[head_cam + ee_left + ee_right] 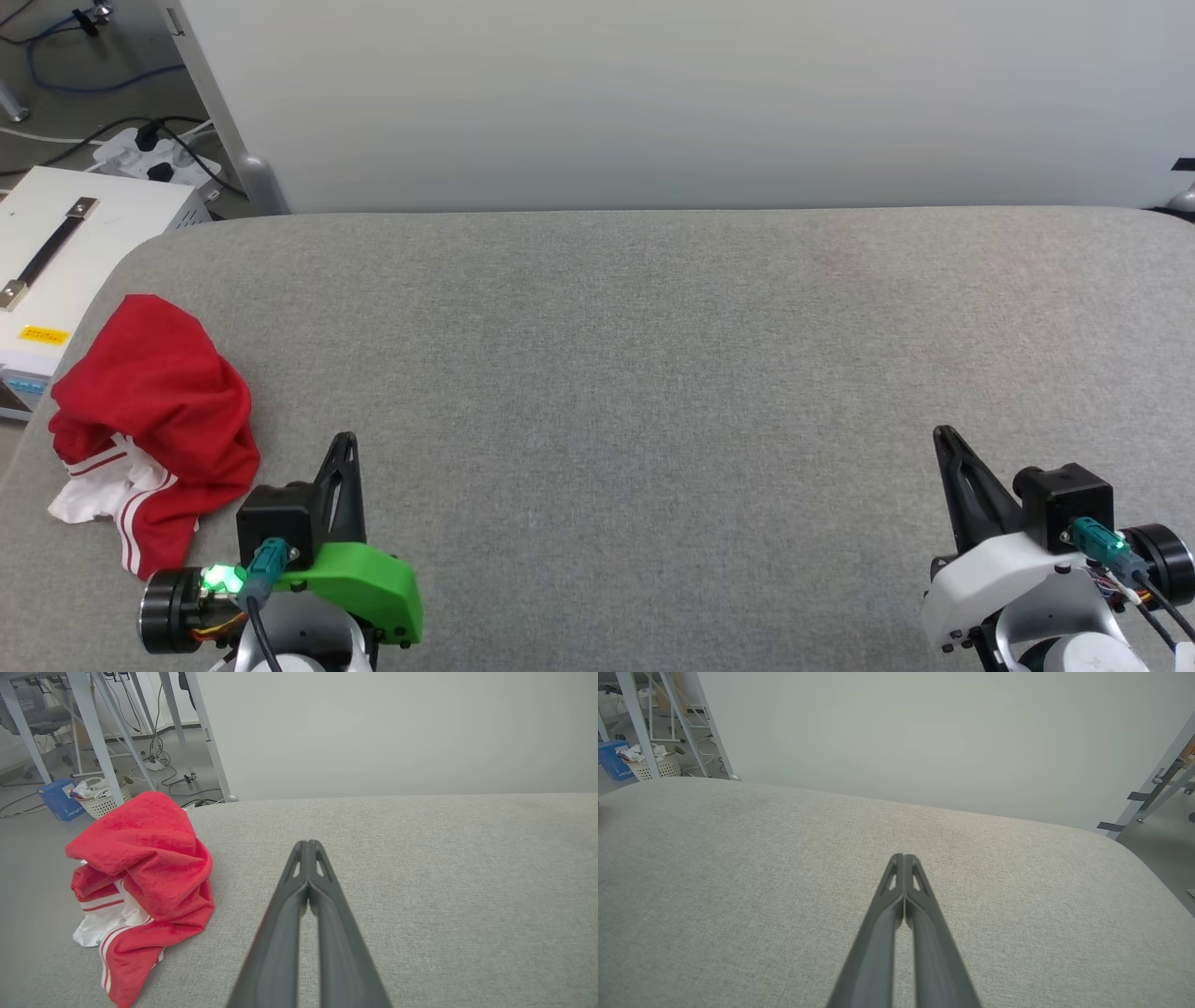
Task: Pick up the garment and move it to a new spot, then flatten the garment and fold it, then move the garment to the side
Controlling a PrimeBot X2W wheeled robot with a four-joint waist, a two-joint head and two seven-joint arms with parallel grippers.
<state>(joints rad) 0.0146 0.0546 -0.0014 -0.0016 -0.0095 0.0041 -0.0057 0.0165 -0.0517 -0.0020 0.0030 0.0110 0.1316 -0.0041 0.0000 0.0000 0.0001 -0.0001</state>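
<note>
The left hand [346,441] has its two dark fingers pressed together tip to tip, gripping nothing. It hovers well above the near left of the grey fabric-covered bench [653,373], fingers pointing away from the robot. The right hand [943,435] mirrors it at the near right, likewise closed and empty. Both look parked in a rest pose, out of the way of the working area.

Just left of the left hand, near but not touching, lies the garment [159,392], a red T-shirt with white sleeve fabric and red-and-white striped trim showing at its near side. It sits crumpled in a heap by the bench's left edge, any lettering hidden in the folds. There it is within the left arm's reach and well apart from the right hand.

By this layout the pick-up has not begun: the left hand would need to open and swing toward the heap. Beyond the bench's left edge stands a white case [84,243] with a black handle; a pale partition [653,93] backs the bench.
</note>
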